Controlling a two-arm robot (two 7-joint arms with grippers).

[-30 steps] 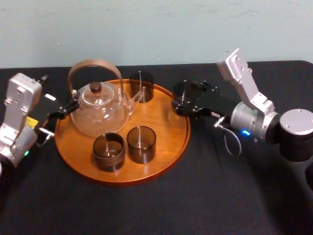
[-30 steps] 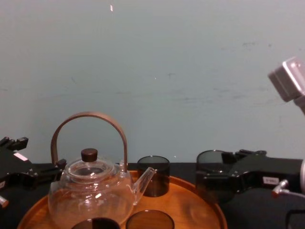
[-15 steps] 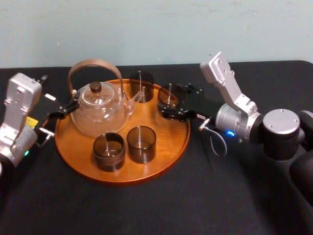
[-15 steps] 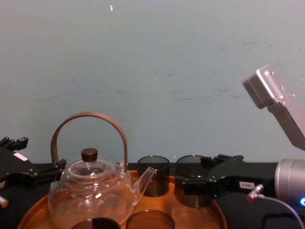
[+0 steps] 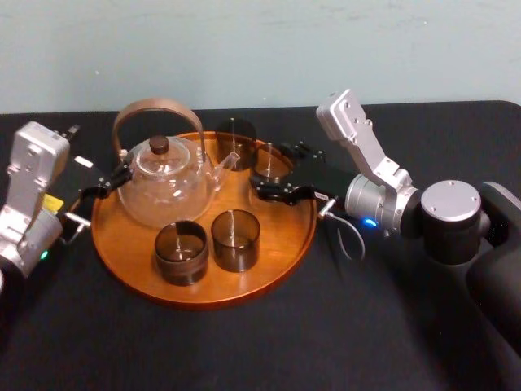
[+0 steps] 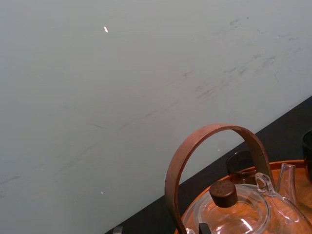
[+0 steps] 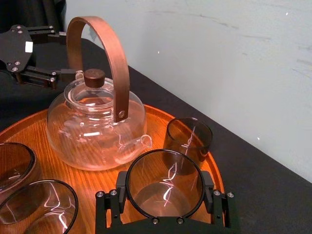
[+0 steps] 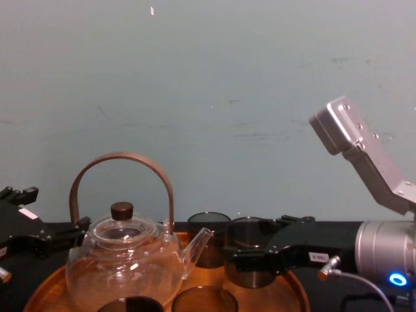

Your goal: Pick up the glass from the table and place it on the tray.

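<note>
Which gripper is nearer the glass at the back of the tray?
Right. The right gripper, shut on another glass, is just beside the back glass; the left gripper sits past the teapot.

A plain pale blue-green wall (image 8: pixel 208 97), faintly scuffed and streaked, stands behind under even light.

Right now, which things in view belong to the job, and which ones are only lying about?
Job:
held glass
right gripper, clamped on it
tray
table

Lying about:
teapot, on the tray
three other glasses, on the tray
left gripper, parked beside the tray
</note>
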